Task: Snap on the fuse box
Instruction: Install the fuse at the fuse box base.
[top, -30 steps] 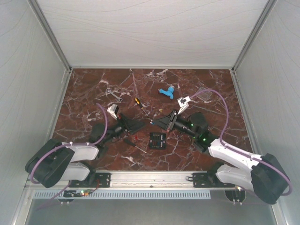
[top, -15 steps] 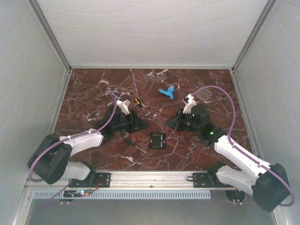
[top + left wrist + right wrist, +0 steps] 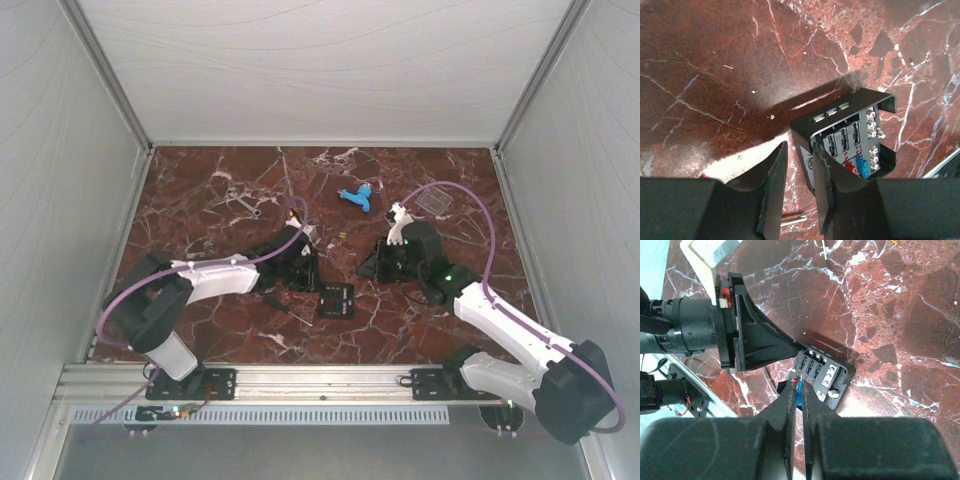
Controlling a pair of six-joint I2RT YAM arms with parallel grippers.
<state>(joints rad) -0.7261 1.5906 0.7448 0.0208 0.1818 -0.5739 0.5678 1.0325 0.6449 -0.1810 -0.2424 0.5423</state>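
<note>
The fuse box point(image 3: 335, 298) lies open on the marble, a black square with red and blue bits inside. Its clear cover point(image 3: 437, 200) lies apart at the back right. My left gripper point(image 3: 314, 276) is at the box's left edge. In the left wrist view the gripper point(image 3: 799, 150) is open, with the box point(image 3: 855, 135) wall between its jaws. My right gripper point(image 3: 364, 268) hangs just right of the box. In the right wrist view it point(image 3: 799, 386) is shut to a thin slit over the box point(image 3: 832, 377). A blue bit shows in the slit, held or below I cannot tell.
A light-blue plastic piece point(image 3: 356, 196) lies at the back centre. A yellow-handled screwdriver point(image 3: 295, 217) and a wrench point(image 3: 245, 203) lie back left. A thin black-handled screwdriver point(image 3: 292, 309) lies just left of the box. The left gripper's body point(image 3: 740, 335) crowds the box's left side.
My left arm has come down until its gripper reached the box. My right gripper has drawn back and turned downward beside the box.
</note>
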